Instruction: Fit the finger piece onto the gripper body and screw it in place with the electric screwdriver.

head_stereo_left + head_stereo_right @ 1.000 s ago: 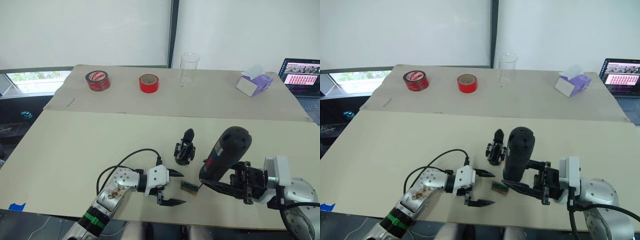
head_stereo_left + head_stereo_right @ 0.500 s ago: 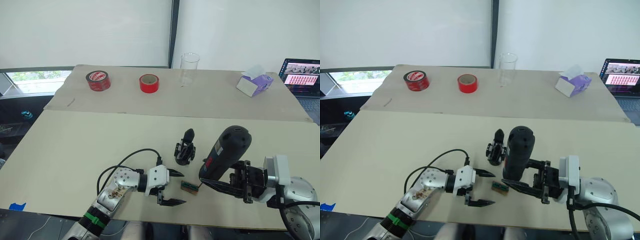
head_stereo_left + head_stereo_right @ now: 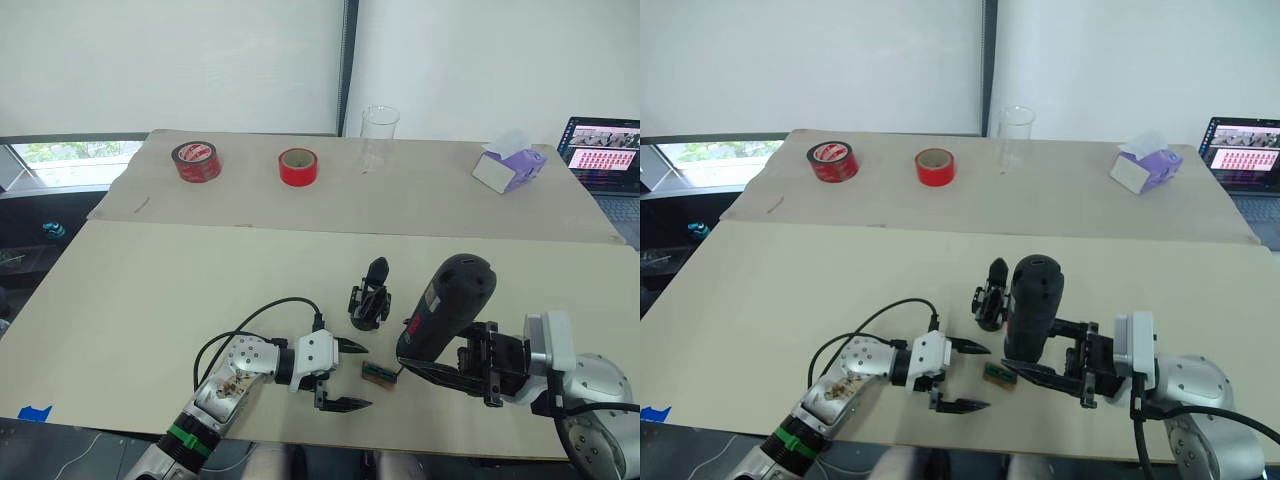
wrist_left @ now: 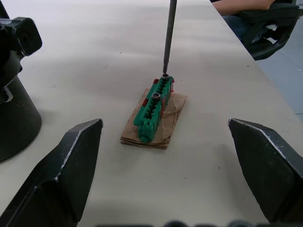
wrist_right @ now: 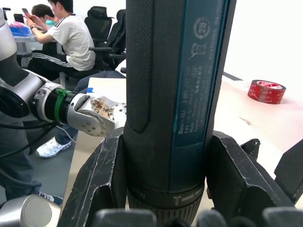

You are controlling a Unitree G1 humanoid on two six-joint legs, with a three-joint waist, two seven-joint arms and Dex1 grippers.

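Head views: right gripper (image 3: 440, 372) clamped on the electric screwdriver (image 3: 446, 307), body tilted with rounded end up toward 1 o'clock, bit down at the small green block (image 3: 377, 373) on the table (image 3: 150, 290). Gripper body (image 3: 369, 298) stands just beyond the block at about 11 o'clock from it, apart from both arms. Left gripper (image 3: 345, 375) near the block's 9 o'clock, fingers spread wide, holding nothing. Left wrist view: thin metal bit (image 4: 168, 38) tip meets the far end of the green block, which sits on a brown scrap; both black fingers (image 4: 66, 175) well apart either side. Right wrist view: both fingers (image 5: 102, 179) pressed against the screwdriver barrel. Finger piece probably already on the gripper body, hard to tell.
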